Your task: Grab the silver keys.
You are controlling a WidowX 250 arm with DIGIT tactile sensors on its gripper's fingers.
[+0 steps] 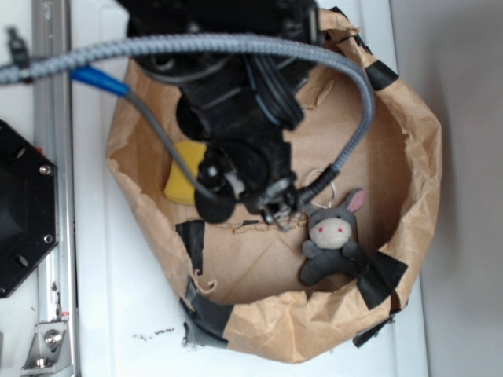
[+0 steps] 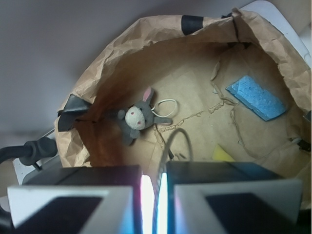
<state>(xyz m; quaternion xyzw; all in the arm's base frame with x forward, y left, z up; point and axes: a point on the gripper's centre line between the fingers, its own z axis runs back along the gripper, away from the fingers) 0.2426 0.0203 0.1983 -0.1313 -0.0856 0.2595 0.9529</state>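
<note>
My gripper [image 1: 277, 210] hangs above the floor of a brown paper bag [image 1: 409, 110], just left of the grey plush donkey [image 1: 334, 236]. In the wrist view its jaws [image 2: 155, 187] stand almost together, with a thin metal strand pinched in the narrow gap. That strand rises into a thin metal ring [image 2: 165, 145], the one part of the silver keys that shows there. The key blades are hidden behind the fingers. In the exterior view small shiny bits of the silver keys [image 1: 280, 215] show at the fingertips. No keys lie on the bag floor.
The donkey [image 2: 134, 118] lies by the bag wall with its wire loop [image 2: 165, 107] beside it. A blue sponge [image 2: 256, 97] and a yellow sponge [image 1: 185, 181] lie on the floor. Crumpled bag walls with black tape ring the space. A black mount [image 1: 20, 212] stands outside at the left.
</note>
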